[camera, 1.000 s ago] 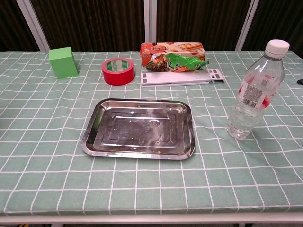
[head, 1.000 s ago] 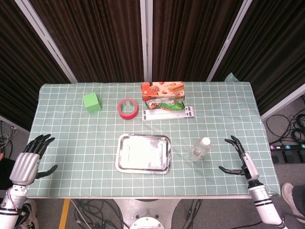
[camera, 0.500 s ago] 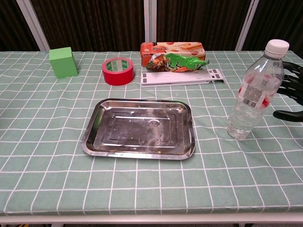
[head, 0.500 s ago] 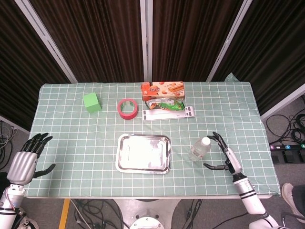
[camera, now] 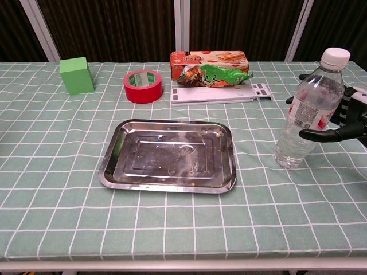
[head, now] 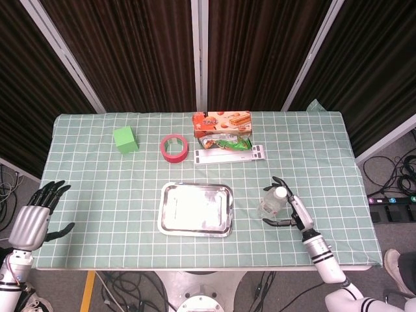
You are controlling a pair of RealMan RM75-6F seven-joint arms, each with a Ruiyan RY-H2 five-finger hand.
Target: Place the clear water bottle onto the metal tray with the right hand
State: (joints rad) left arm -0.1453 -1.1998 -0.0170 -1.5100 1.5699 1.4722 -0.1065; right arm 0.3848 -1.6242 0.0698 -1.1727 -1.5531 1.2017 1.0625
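Observation:
The clear water bottle (head: 272,205) (camera: 307,114) stands upright with a white cap, just right of the metal tray (head: 164,208) (camera: 109,166), which holds nothing. My right hand (head: 289,208) (camera: 344,120) reaches the bottle from its right side. Its fingers are spread and cupped around the bottle, thumb in front and the others behind, and no firm grip shows. At the table's near left corner my left hand (head: 36,218) hangs open, off the cloth. The chest view does not show it.
Along the back stand a green block (head: 125,140) (camera: 76,75), a red tape roll (head: 174,147) (camera: 143,86), a biscuit box (head: 221,121) (camera: 209,58), a green snack bag (head: 224,142) (camera: 213,75) and a flat white strip (head: 229,155) (camera: 221,93).
My right hand has moved left from the table's right edge up to the bottle and now cups it. The bottle and tray have not moved. The left hand has barely shifted.

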